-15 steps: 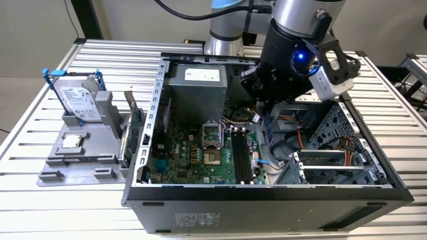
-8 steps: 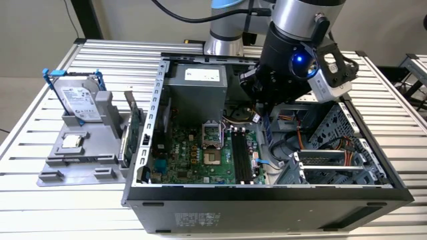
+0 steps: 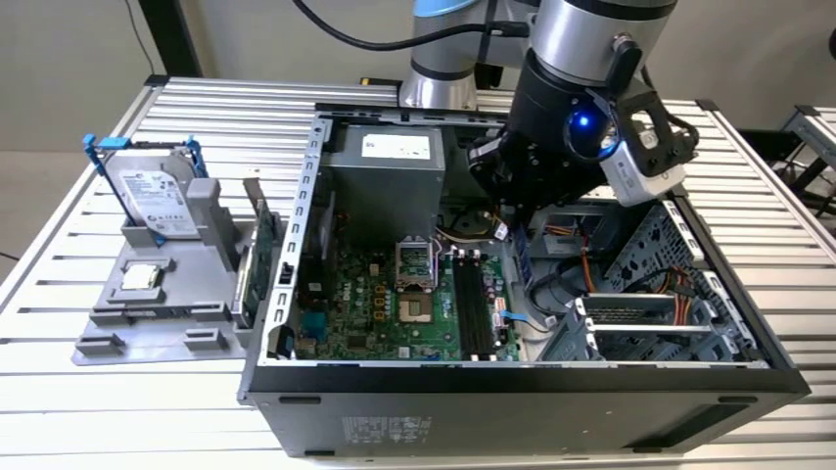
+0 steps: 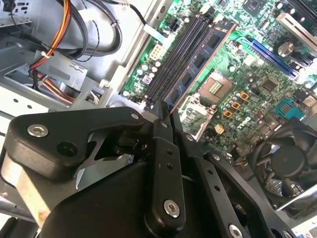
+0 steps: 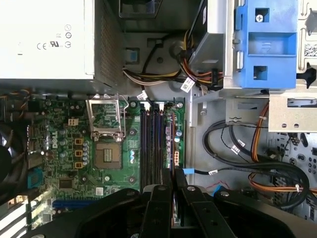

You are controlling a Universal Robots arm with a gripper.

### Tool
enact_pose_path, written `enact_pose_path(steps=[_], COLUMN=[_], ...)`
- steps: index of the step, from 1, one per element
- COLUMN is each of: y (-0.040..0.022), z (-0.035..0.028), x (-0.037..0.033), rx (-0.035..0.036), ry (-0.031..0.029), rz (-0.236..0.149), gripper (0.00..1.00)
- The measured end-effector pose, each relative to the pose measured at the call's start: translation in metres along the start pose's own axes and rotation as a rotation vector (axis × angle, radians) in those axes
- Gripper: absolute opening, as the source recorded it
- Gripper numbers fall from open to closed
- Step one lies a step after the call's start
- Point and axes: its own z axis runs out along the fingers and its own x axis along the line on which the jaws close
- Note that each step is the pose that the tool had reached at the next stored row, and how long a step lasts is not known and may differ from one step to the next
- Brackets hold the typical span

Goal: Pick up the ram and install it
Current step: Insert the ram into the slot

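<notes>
Hand (image 4: 165, 113) was pinched on the ram (image 4: 200, 62) inside the open computer case (image 3: 523, 392).
In the second wrist view the dark stick was seen stretching away from the hand, alongside the black slots (image 4: 181, 52) of the green motherboard (image 4: 257, 74); whether it was seated could not be told. The case was set on the slatted tabletop (image 3: 131, 421).

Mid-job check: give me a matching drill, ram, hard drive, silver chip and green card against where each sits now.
1 ram
2 hard drive
3 silver chip
4 green card

a lying flat on the grey tray
b held in the gripper over the motherboard
c standing on edge beside the case
d upright in a blue bracket

Pairs: 1-b, 2-d, 3-a, 4-c.
</notes>
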Motion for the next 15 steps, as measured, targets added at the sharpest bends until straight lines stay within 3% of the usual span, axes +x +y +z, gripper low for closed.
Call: enact_pose_path(steps=[15], y=[-0.0002], z=[0.0054], x=[0.0000], rx=[-0.0003], ry=[-0.0001], rz=[0.000], gripper=[0.00])
